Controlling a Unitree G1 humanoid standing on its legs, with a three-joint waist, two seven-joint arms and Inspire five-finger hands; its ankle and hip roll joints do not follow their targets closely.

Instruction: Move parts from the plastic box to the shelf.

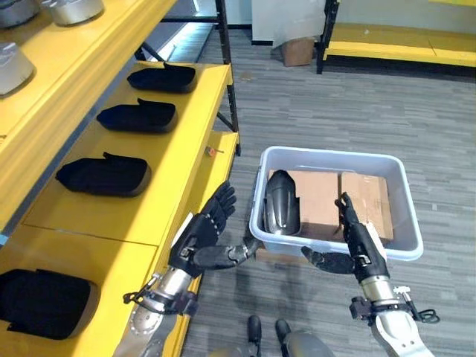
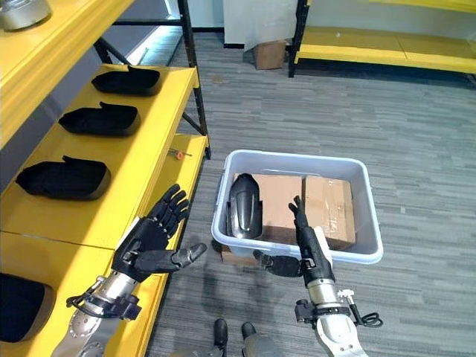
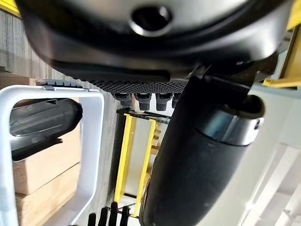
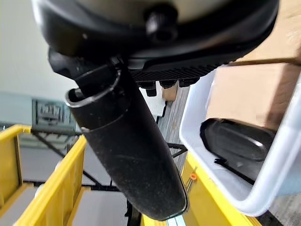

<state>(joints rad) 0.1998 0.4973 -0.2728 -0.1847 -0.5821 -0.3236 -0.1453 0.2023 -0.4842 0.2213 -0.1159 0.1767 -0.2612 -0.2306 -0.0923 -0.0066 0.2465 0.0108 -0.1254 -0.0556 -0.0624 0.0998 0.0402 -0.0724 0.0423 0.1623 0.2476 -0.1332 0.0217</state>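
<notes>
Part (image 1: pixel 282 204): black, leaning in box (image 1: pixel 335 158) at its left end, on cardboard.
Left hand (image 2: pixel 149 242): open, empty, between shelf (image 1: pixel 175 175) and box.
Right hand (image 1: pixel 355 242): fingers straight, at box's near rim; contact unclear.
Shelf: four similar parts, seen from the head views.

The plastic box (image 1: pixel 332 159) is pale, smooth, slightly translucent plastic. Inside it, a black part (image 1: pixel 282 204) has a glossy moulded shell and lies beside matt brown cardboard (image 1: pixel 364 199). The shelf (image 1: pixel 178 160) is smooth yellow-painted board carrying matt black parts (image 1: pixel 104 175). The floor (image 1: pixel 357 104) looks like grey wood-grain planking.
</notes>
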